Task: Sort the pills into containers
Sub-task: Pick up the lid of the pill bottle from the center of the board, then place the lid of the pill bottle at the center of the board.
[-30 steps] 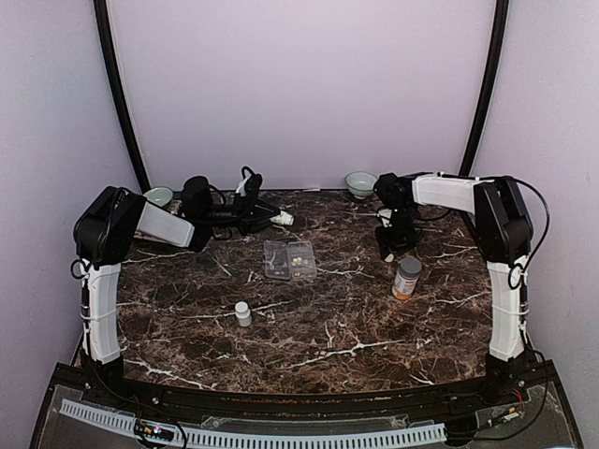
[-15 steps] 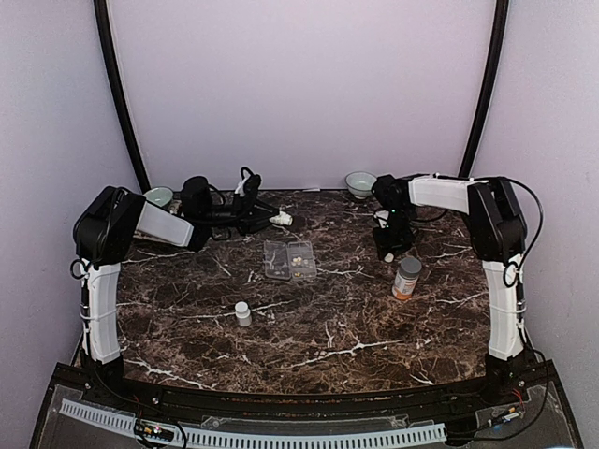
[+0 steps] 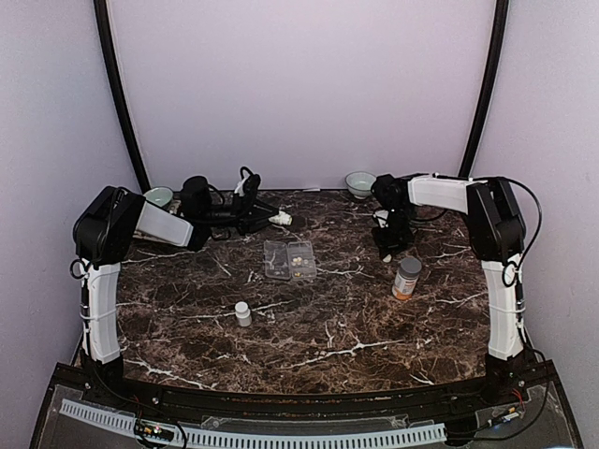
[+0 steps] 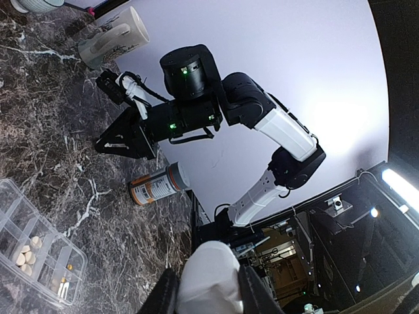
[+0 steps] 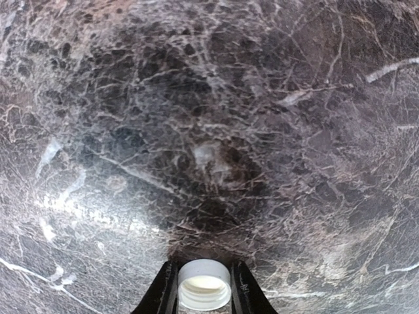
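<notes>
Several tiny round cream-white pills (image 4: 26, 252) already lie in compartments of the flat clear plastic pill box (image 4: 12, 199) mid-tabletop (image 3: 328, 327), while the left gripper (image 4: 208, 297) is clamped on a small white bottle (image 4: 206, 268) and the right gripper (image 5: 204, 297) on a white bottle cap (image 5: 204, 282), so more sorting probably remains.

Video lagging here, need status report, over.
Left claw shut on white bottle. Right claw shut on white cap. Pills in pill box. Orange bottle nearby, not touching.

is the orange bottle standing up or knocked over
Upright. In the top view the orange bottle stands on its base on the marble table, with its grey cap on top.
</notes>
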{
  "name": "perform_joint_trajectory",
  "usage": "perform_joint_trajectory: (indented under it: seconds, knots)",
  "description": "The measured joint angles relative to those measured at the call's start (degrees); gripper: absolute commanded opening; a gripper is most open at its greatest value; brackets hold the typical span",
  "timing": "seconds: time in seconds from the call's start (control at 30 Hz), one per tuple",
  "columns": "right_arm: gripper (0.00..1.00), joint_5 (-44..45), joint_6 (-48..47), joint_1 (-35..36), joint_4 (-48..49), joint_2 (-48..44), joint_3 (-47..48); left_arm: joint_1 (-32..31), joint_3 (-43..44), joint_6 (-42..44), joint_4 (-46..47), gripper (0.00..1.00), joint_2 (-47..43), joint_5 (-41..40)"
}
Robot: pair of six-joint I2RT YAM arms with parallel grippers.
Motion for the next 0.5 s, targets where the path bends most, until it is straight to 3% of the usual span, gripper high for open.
perform_joint_trajectory:
  seconds: [0.3,0.5]
  knots:
    - [0.21,-1.03,0.39,0.11,-0.61,0.00,3.21,0.00,0.00,-0.31,0.28,0.00,0.00,0.02]
    - [0.21,-1.88,0.61,1.44,-2.67,1.09,10.58,0.00,0.00,-2.23,2.08,0.00,0.00,0.07]
